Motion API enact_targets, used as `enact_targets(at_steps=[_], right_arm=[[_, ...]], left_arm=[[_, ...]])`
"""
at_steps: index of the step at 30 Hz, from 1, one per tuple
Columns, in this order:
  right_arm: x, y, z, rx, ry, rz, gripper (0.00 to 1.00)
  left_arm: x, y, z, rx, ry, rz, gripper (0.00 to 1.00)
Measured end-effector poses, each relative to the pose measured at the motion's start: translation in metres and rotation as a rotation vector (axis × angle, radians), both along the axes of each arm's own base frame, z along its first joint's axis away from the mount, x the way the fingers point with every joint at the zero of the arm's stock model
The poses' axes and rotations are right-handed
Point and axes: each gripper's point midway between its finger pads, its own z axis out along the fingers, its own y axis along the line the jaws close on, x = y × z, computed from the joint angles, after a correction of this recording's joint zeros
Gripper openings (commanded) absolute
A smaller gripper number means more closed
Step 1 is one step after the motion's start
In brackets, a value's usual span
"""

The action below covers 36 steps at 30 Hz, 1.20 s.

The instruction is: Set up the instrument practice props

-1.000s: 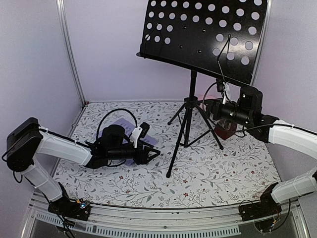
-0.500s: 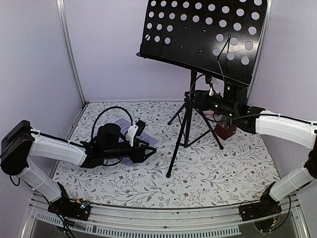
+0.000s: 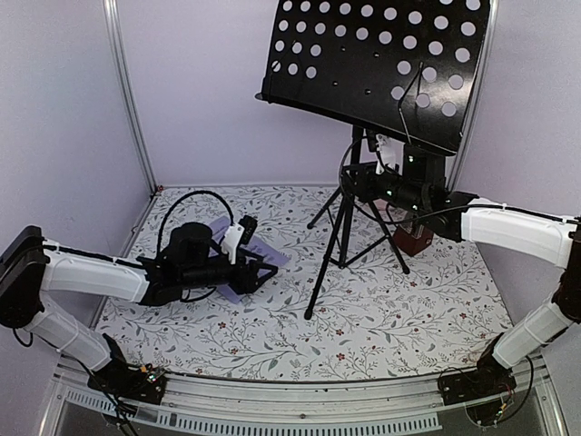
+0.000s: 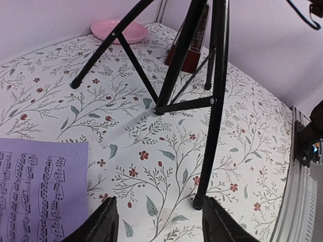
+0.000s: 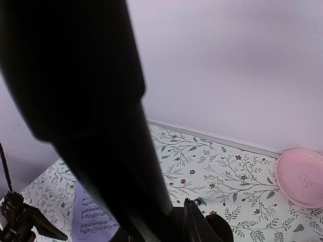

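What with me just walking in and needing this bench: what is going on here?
Two robot arms are setting up music practice props. The right gripper is at the pole of the black music stand, near where its tripod legs join; whether it grips yet is unclear. The left gripper hovers open and empty, low over the table, beside a sheet-music page lying flat. The red-brown metronome stands beyond the legs, on the right.

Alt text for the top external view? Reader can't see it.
A black perforated music stand on tripod legs stands near the centre, with the right hand at its pole just under the desk. The left hand sits low at the sheet music on the floral table; a red-brown metronome peeks out under the right arm.
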Motion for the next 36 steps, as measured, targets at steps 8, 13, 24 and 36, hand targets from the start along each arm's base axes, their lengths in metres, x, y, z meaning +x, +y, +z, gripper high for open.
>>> enact_targets(at_steps=[8, 13, 24, 36], right_arm=[[0.000, 0.012, -0.001, -0.049, -0.052, 0.081, 0.00], [0.001, 0.025, 0.001, -0.084, -0.099, 0.155, 0.00], [0.006, 0.063, 0.003, -0.108, -0.165, 0.419, 0.00], [0.023, 0.097, 0.005, -0.078, -0.213, 0.648, 0.00]], left_arm=[[0.011, 0.022, 0.024, -0.028, -0.061, 0.065, 0.58], [0.013, 0.035, 0.025, -0.030, -0.068, 0.096, 0.58], [0.016, 0.066, 0.028, -0.050, -0.059, 0.176, 0.59], [0.034, 0.124, 0.024, -0.063, 0.017, 0.405, 0.69]])
